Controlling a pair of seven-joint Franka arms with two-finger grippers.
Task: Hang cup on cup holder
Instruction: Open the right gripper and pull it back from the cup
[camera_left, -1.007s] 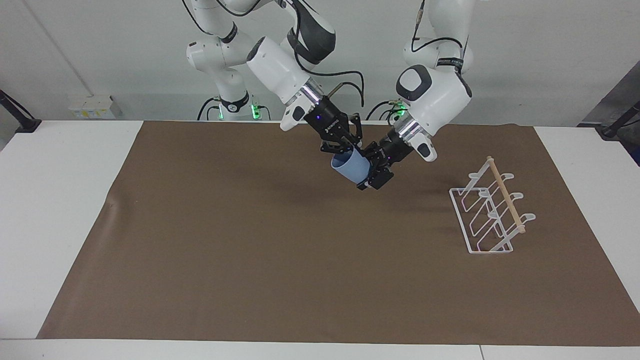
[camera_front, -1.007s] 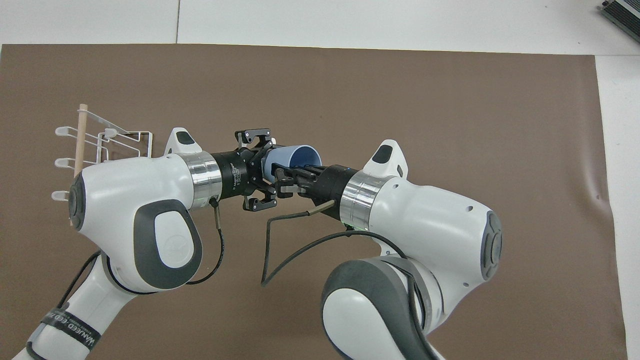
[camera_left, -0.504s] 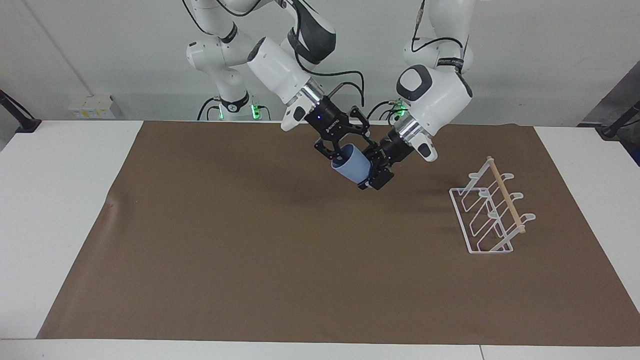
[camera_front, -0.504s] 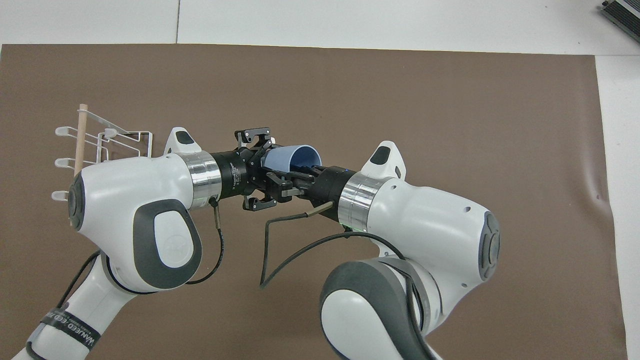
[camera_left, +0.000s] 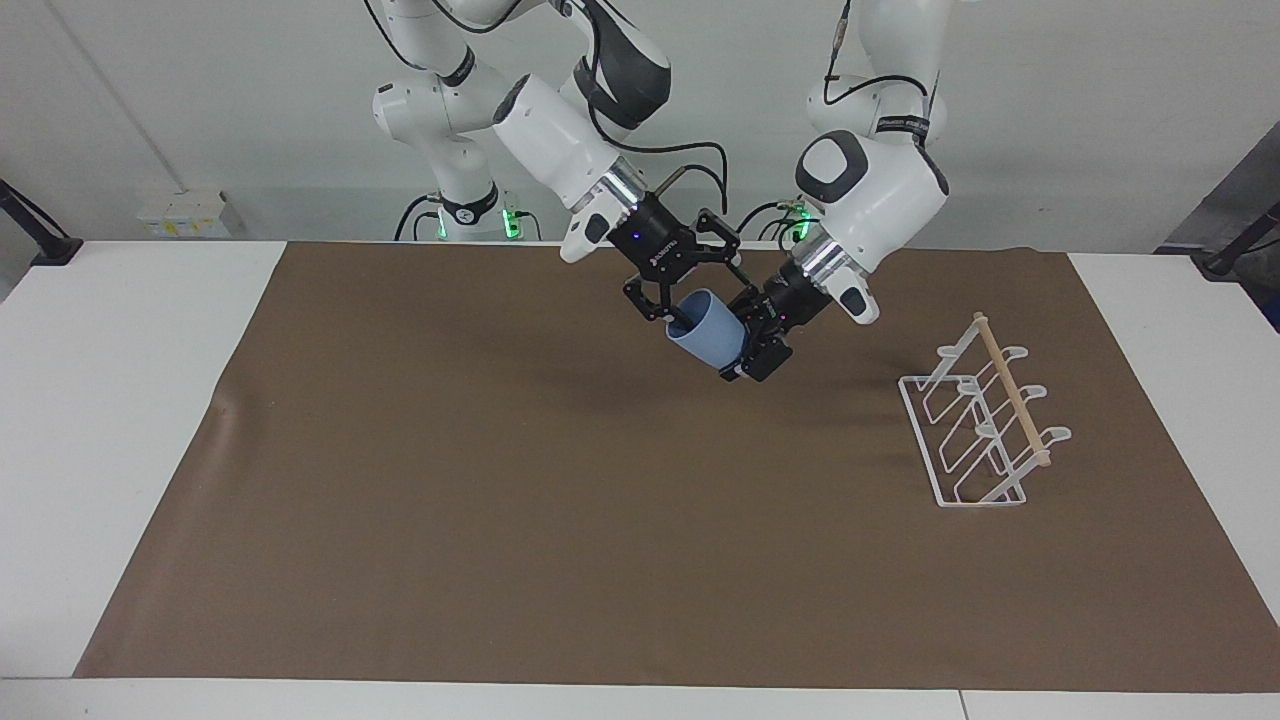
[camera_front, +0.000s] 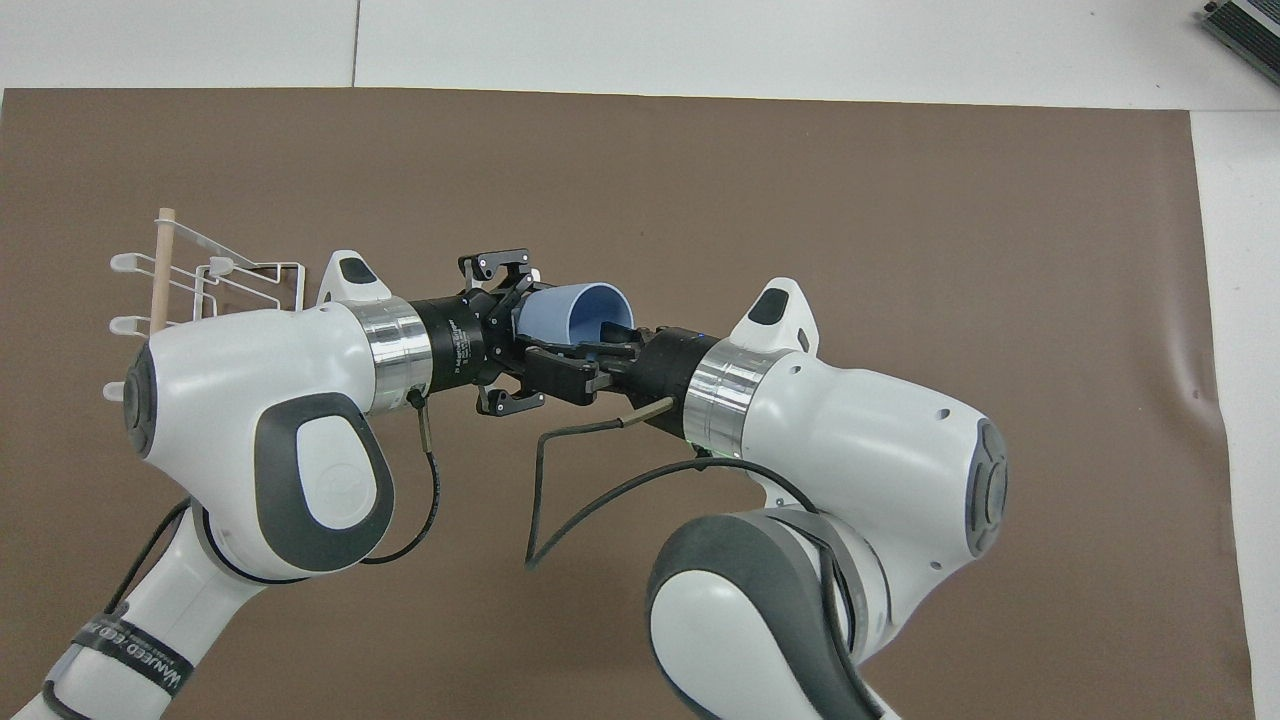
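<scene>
The light-blue cup (camera_left: 708, 335) (camera_front: 570, 315) hangs tilted in the air over the brown mat, its mouth turned toward the right arm. My left gripper (camera_left: 748, 352) (camera_front: 520, 325) is shut on the cup's base end. My right gripper (camera_left: 695, 300) (camera_front: 590, 350) stands open at the cup's rim, its fingers spread apart. The white wire cup holder (camera_left: 985, 420) (camera_front: 200, 280), with its wooden dowel on top, stands on the mat toward the left arm's end, apart from both grippers and bare.
A brown mat (camera_left: 500, 500) covers most of the white table (camera_left: 120, 400). A black cable (camera_front: 540, 490) loops from the right wrist. Both arms' bulky elbows hang over the mat's robot-side half.
My right gripper has opened and let go of the cup's rim. The left gripper keeps its hold and has shifted the cup slightly toward the cup holder.
</scene>
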